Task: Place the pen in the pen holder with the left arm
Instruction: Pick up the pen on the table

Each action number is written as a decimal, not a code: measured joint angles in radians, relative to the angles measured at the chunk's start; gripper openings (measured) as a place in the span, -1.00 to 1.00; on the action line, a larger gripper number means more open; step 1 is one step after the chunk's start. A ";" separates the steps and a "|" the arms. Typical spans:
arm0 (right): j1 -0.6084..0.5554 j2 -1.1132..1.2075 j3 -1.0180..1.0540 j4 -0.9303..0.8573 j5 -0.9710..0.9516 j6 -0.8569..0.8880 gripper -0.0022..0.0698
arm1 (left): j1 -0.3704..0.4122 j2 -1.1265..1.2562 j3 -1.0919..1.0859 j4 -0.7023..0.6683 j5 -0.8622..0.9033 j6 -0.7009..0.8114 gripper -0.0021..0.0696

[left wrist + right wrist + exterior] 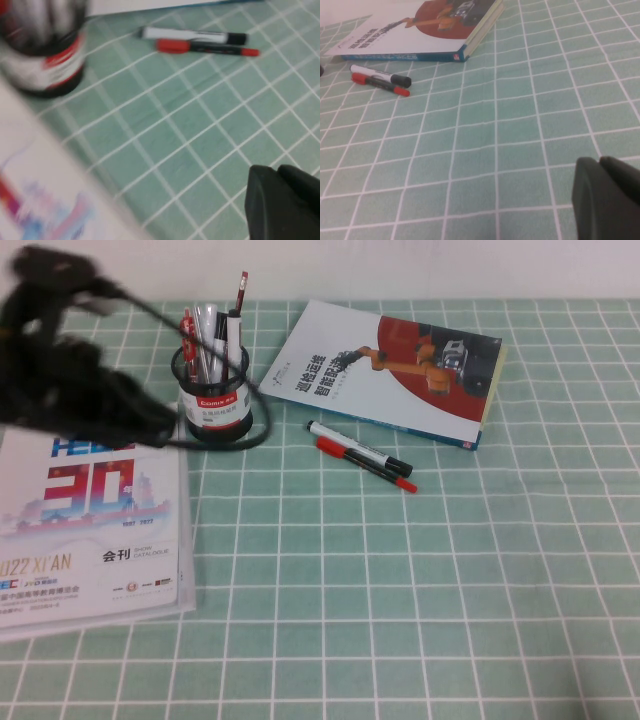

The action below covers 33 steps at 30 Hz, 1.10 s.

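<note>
The slim red pen [365,462] lies flat on the green checked cloth, right beside the white marker [352,445] and right of the pen holder [213,400]. The holder is a black mesh cup with a white and red label, and several pens stand in it. The left arm [70,370] is a blurred black shape at the far left, just left of the holder. In the left wrist view its gripper [276,170] is shut and empty, well away from the pen [207,48] and the holder [47,55]. The right gripper [600,161] is shut and empty over bare cloth, far from the pen [380,84].
A book [390,370] with an orange robot arm on its cover lies behind the pen. A white brochure [90,530] lies at the front left, under the left arm. A black cable on the left arm loops in front of the holder.
</note>
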 joint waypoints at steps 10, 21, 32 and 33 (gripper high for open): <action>0.000 0.000 0.000 0.000 0.000 0.000 -1.00 | -0.185 0.472 -0.528 0.084 0.268 0.113 -0.95; 0.000 0.000 0.000 0.000 0.000 0.000 -1.00 | -0.292 0.795 -0.912 0.196 0.359 0.346 -0.95; 0.000 0.000 0.000 0.000 0.000 0.000 -1.00 | -0.352 0.888 -0.974 0.275 0.364 0.607 -0.95; 0.000 0.000 0.000 0.000 0.000 0.000 -1.00 | -0.355 0.893 -0.974 0.277 0.364 0.616 -0.95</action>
